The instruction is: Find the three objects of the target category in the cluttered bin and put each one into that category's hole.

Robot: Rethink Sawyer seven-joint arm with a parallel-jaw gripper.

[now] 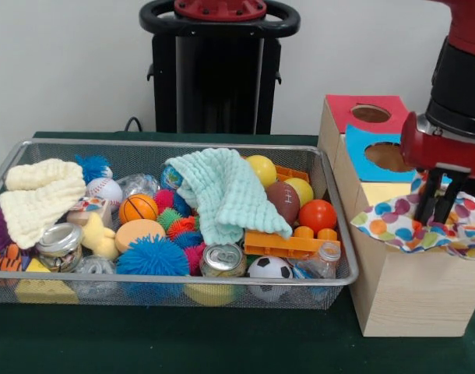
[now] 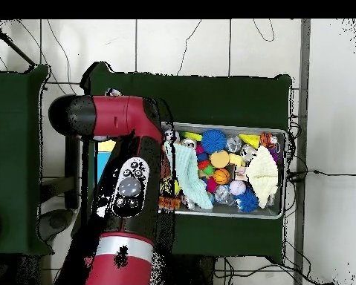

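The wire mesh bin (image 1: 175,144) stands at the left, full of balls, cans and toys; it also shows in the overhead view (image 2: 281,174). A white fabric with multicolour polka dots (image 1: 393,226) lies draped over the yellow top (image 1: 381,191) of the nearest wooden box and hides its hole. My gripper (image 1: 438,204) stands upright over that box with its fingertips down in the fabric, shut on it. In the overhead view my arm (image 2: 128,185) hides the gripper and part of the boxes. No other patterned fabric shows clearly in the bin.
A mint waffle cloth (image 1: 226,191) lies over the bin's middle and a cream waffle cloth (image 1: 39,199) over its left end. Behind the yellow box are the blue-topped hole (image 1: 387,157) and the red-topped hole (image 1: 371,114). The pedestal (image 1: 218,70) stands behind the bin.
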